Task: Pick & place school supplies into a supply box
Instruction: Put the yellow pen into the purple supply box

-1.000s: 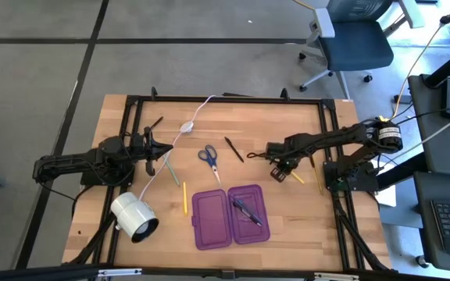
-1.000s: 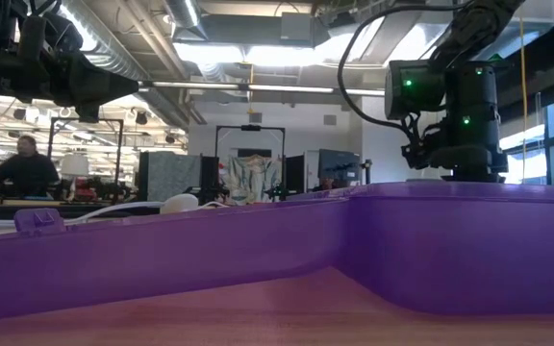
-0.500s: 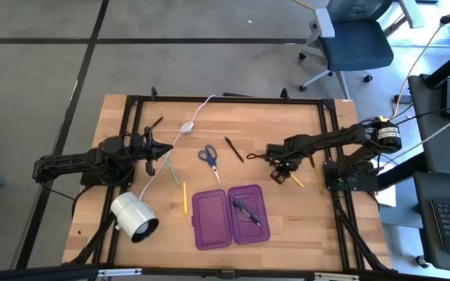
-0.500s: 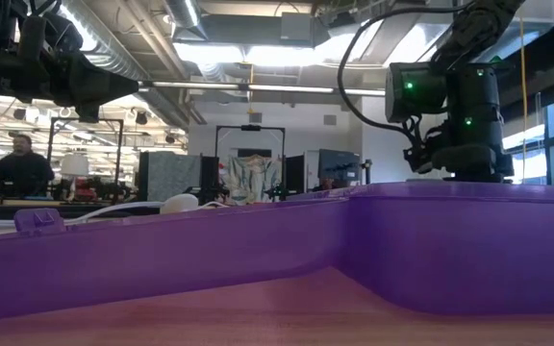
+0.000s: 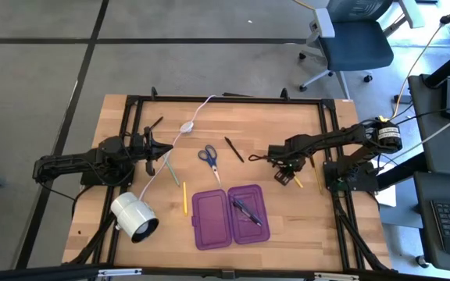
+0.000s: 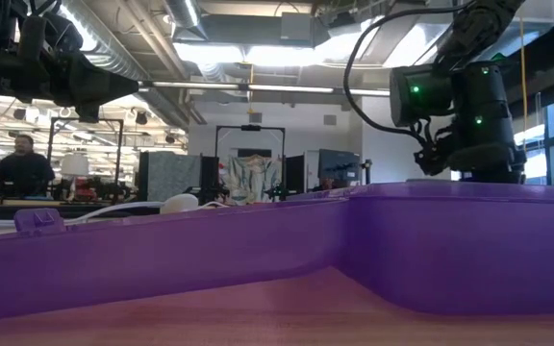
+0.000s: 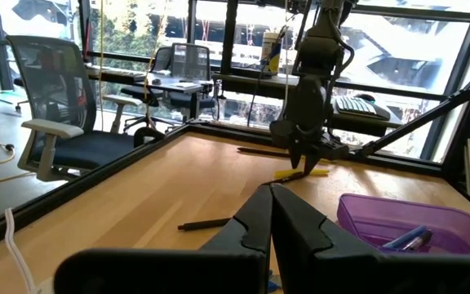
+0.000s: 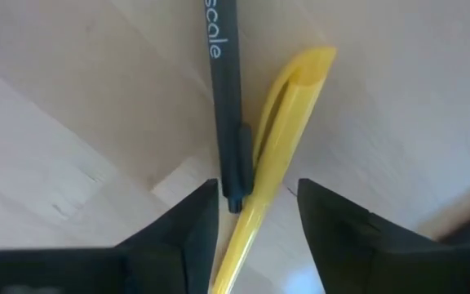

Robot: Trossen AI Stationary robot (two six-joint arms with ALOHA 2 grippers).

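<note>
My right gripper (image 8: pixel 251 229) hung low over the surface (image 5: pixel 287 211) with its jaws released and spread, and directly between them lay a yellow pen (image 8: pixel 272 147) with a dark pen (image 8: pixel 227 106) lying touching it, side by side. Neither was gripped; both rested flat on the wood. The jaws had widened in the last second from a much narrower gap, and I judged that I was set to close on the pair, or on one of them, though the two lying together could make a clean single pick awkward.

Against the earlier high view, my right gripper (image 5: pixel 285 173) had shifted slightly outward, away from the box, to sit over the yellow pen (image 5: pixel 296 180); nothing else on the surface had moved.

Farther inward from those jaws lay the supply box (image 5: pixel 230 216), open, with a few pens (image 5: pixel 246 211) in its nearer half, so part of the job looked done. Beyond it the scissors (image 5: pixel 208 158), a black pen (image 5: pixel 233 149) and a yellow pencil (image 5: pixel 184 198) waited on the wood.

Farthest, across the surface, my left gripper (image 5: pixel 148 151) waited with jaws clenched on nothing.
</note>
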